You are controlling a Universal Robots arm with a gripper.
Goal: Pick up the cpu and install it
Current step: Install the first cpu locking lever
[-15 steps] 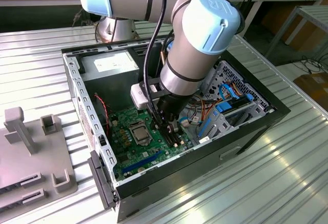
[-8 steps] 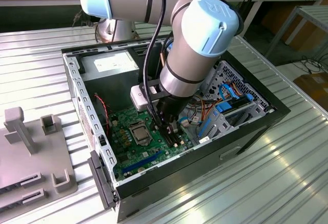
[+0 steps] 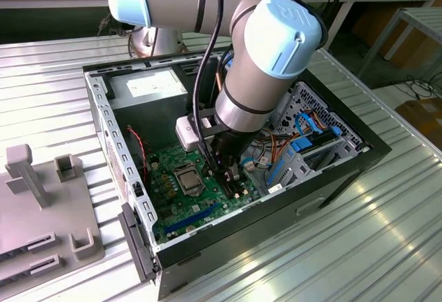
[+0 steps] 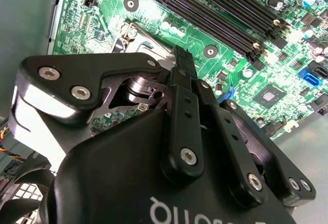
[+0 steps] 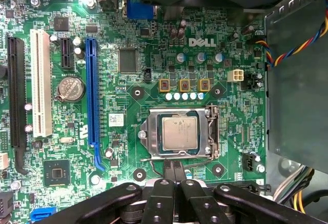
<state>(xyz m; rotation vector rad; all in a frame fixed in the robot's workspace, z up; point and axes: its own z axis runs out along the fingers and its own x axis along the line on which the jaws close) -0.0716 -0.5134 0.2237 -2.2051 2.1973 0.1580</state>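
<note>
The case [image 3: 345,171] is lying open on the desk [image 3: 387,247], the arm reaching inside. On the board [image 5: 154,44] the socket [image 5: 179,134] is holding the cpu [image 5: 180,133]. The jaws [image 5: 174,175] are hovering shut and empty at its 6 o'clock edge. Judging: light, stiff, fragile; take by opposite edges.

socket [image 4: 134,38] half hidden behind claw [image 4: 183,60]
</note>
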